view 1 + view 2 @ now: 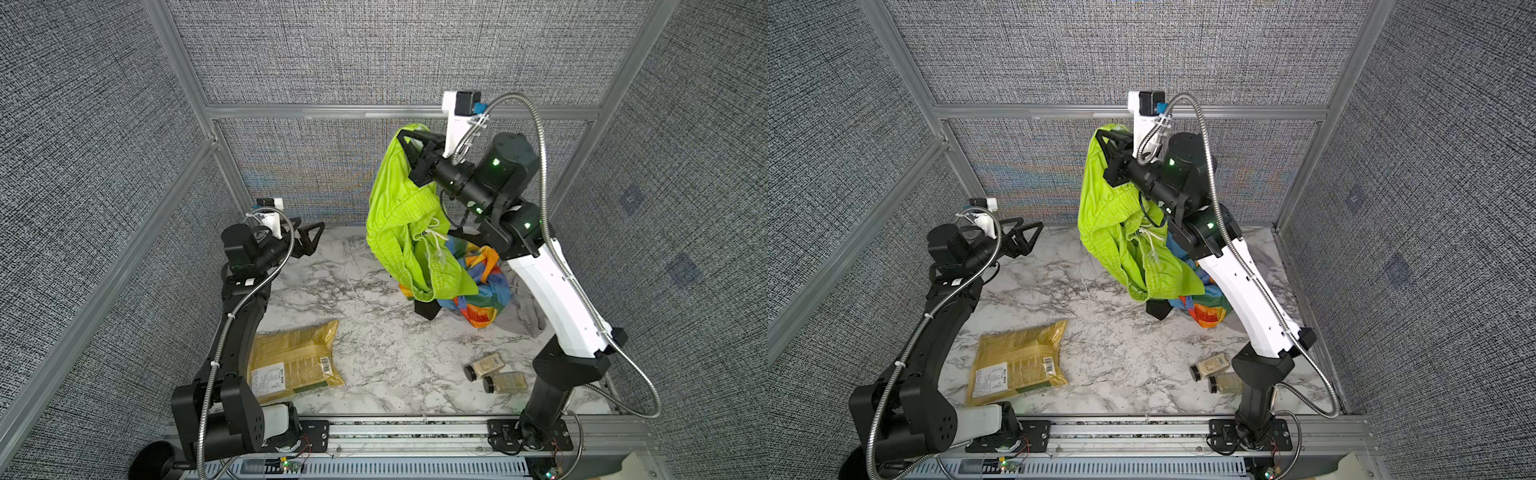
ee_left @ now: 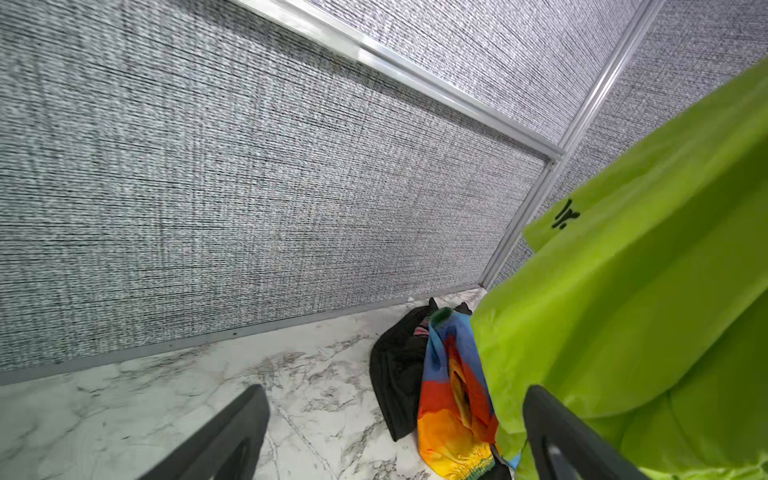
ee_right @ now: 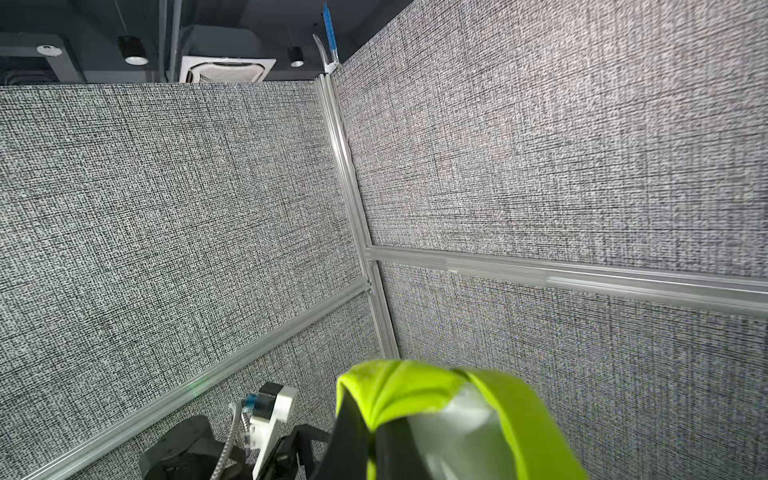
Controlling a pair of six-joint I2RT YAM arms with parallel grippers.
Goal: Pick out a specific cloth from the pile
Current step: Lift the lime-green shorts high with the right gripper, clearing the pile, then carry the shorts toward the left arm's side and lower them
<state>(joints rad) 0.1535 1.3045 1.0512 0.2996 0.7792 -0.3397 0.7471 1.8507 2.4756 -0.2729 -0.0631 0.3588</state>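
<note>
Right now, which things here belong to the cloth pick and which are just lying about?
Job: lime-green cloth, hanging from the shut right gripper; pile of other garments.
Lying about: yellow pouch; two small jars. The left gripper is open and holds nothing.

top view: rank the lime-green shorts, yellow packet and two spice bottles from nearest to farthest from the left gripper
1. lime-green shorts, hanging just beside the left gripper, toward the middle.
2. yellow packet, lying front left.
3. two spice bottles, lying front right.

Marble table [image 1: 374, 353]: garment pile [image 1: 484, 293], yellow pouch [image 1: 295, 361], two jars [image 1: 485, 365].
</note>
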